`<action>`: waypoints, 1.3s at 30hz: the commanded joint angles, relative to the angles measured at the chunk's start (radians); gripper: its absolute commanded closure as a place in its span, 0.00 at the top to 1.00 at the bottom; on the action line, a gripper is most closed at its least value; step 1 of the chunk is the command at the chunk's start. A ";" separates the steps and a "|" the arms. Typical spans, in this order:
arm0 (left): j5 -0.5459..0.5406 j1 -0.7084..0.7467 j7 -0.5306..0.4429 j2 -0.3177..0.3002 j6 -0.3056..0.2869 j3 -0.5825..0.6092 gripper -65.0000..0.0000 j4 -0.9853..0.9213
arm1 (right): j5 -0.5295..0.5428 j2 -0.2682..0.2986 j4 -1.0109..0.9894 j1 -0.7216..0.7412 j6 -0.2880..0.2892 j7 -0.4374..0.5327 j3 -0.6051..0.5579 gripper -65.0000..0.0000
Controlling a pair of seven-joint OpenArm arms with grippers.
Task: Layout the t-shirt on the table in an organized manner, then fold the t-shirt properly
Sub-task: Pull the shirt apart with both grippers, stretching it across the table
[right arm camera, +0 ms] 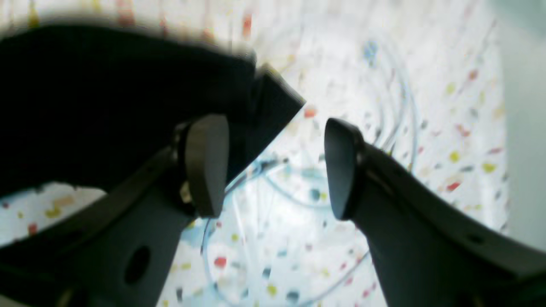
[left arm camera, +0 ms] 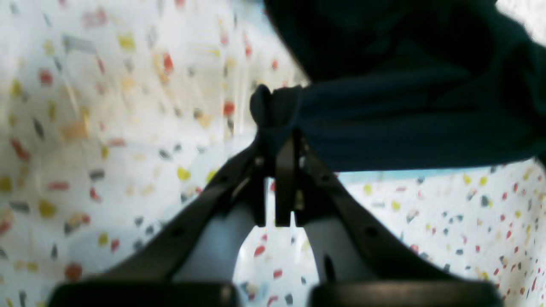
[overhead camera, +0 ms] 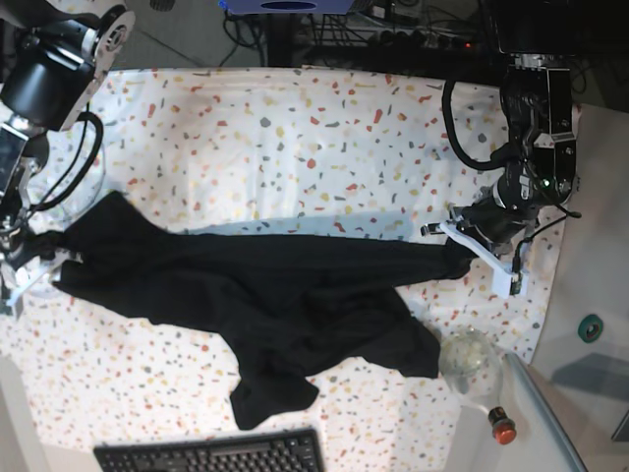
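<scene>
The left pincer clamps the black fabric t-shirt's bunched edge, while the right pincer gapes empty at the shirt's edge.

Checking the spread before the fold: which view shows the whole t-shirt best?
The base view: the t-shirt lies stretched and bunched across the table, seen end to end. The left wrist view shows only the bunch pinched in the left gripper. The right wrist view shows a blurred dark edge beside the open right gripper.

no readable text anywhere (keyboard legends blurred).
</scene>
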 commanded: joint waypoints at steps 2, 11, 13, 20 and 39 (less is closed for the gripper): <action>-0.006 -0.011 -0.029 -0.041 -0.006 -0.007 0.00 0.013 | 0.004 -0.023 0.029 -0.002 0.008 -0.003 0.039 0.52; 0.000 -0.041 -0.026 -0.097 -0.008 -0.142 0.00 0.008 | 0.006 -0.118 0.236 -0.201 0.071 -0.020 0.036 0.52; 0.000 -0.043 -0.025 -0.095 -0.008 -0.142 0.00 0.008 | 0.006 -0.161 0.267 -0.218 0.117 -0.039 0.041 0.52; 0.000 -0.064 -0.028 -0.123 -0.008 -0.159 0.00 -0.038 | 0.004 -0.177 0.218 -0.238 0.174 -0.045 0.033 0.52; -0.001 -0.055 -0.029 -0.129 -0.008 -0.104 0.00 -0.039 | 0.001 -0.082 -0.066 -0.215 0.171 0.204 -0.142 0.52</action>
